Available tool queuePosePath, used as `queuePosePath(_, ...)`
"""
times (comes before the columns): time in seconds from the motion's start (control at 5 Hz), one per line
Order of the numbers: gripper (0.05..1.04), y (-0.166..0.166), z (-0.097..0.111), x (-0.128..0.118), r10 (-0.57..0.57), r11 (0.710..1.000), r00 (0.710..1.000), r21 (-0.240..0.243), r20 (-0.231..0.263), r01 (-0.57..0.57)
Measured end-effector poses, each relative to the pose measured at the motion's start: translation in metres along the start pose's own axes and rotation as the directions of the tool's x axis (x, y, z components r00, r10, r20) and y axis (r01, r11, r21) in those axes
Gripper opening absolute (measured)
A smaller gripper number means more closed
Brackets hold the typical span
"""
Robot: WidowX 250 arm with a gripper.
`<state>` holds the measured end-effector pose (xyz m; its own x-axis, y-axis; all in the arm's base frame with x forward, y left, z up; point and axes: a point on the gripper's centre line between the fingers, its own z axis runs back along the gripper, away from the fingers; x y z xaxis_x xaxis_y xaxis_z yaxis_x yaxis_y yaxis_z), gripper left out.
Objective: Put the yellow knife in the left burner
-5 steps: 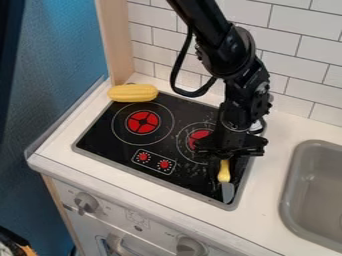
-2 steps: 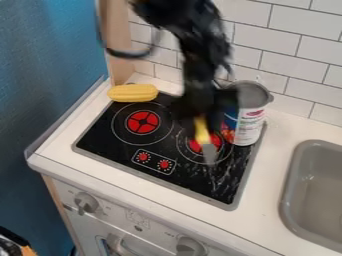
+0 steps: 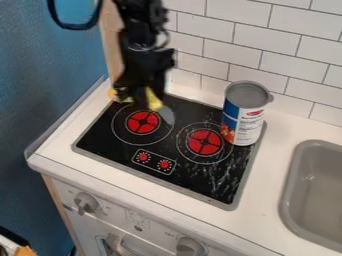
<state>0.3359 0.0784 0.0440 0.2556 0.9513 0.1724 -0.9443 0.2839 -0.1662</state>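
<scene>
And there's the yellow knife (image 3: 153, 99), up at the one o'clock side of the left burner (image 3: 143, 122), handle clasped by the end effector (image 3: 147, 91)!
Blade angled towards five o'clock, overlapping the burner's outer ring in view; corn (image 3: 122, 95) partly hidden at eleven, the can (image 3: 248, 115) standing at two o'clock from the right burner (image 3: 204, 142).

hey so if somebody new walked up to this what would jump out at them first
Probably the two bright red burners, left and right, glaring against the black stovetop. Next, the tall can at the stove's back right corner, and the yellow knife held by the black arm's tool just above the left burner's back edge.
</scene>
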Motion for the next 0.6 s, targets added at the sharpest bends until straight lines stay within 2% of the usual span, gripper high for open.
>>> queuePosePath(0.2,0.408,0.014,-0.015,0.023,0.114,0.99,0.993,0.081,0.039,-0.117)
queuePosePath(0.4,0.408,0.023,-0.034,0.037,0.174,0.974,0.984,0.138,0.049,-0.179)
queuePosePath(0.6,0.408,0.025,-0.059,0.037,0.173,0.973,0.985,0.155,-0.007,-0.17)
